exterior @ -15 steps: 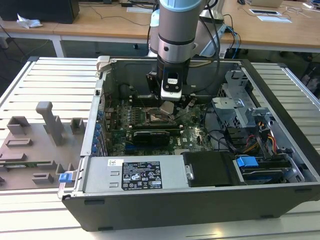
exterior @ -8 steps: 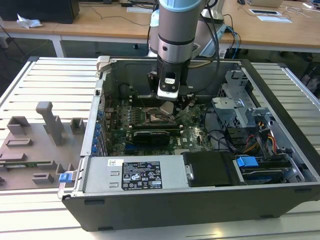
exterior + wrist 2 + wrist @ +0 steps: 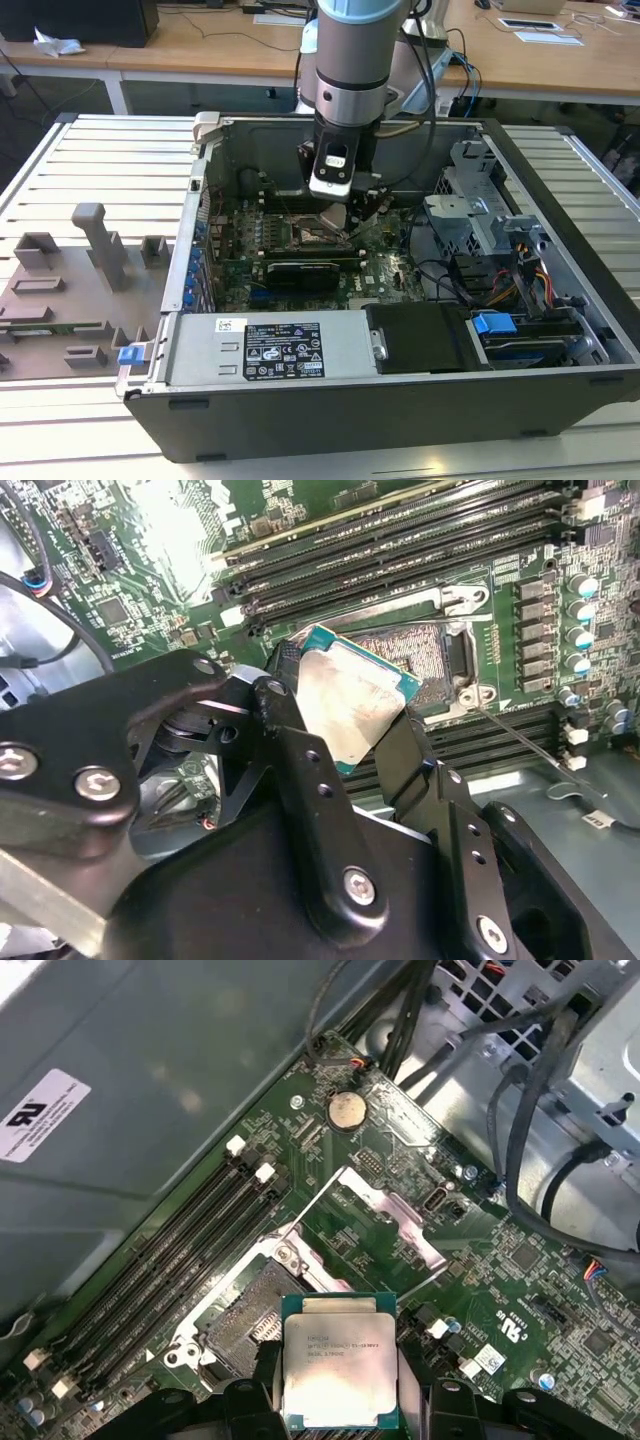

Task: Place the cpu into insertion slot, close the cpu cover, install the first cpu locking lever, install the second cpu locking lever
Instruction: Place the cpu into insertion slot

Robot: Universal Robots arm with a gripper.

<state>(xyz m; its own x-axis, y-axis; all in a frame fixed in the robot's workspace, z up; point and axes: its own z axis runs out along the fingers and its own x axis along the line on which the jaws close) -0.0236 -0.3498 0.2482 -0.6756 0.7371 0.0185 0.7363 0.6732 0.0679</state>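
Note:
My gripper [image 3: 350, 712] is shut on the cpu [image 3: 352, 702], its black fingers [image 3: 285, 695] pinching two opposite edges of the silver-topped, green-rimmed chip. The cpu [image 3: 338, 1360] hangs tilted just above and beside the insertion slot [image 3: 245, 1310], apart from it, and the pin grid of the insertion slot [image 3: 425, 655] lies bare. The cpu cover [image 3: 385, 1198] is swung open on the right side of the slot. A thin locking lever [image 3: 520, 738] sticks out unlatched by the socket. In the exterior view the gripper [image 3: 346, 218] hovers inside the case over the insertion slot [image 3: 313, 236].
Long memory slots [image 3: 400, 550] flank the socket. A black graphics card [image 3: 305, 272] lies just in front of it, and the power supply [image 3: 270, 350] closes the case front. Cable bundles [image 3: 540, 1110] hang near the drive cage [image 3: 480, 210]. A grey fixture [image 3: 70, 290] sits on the exterior view's left.

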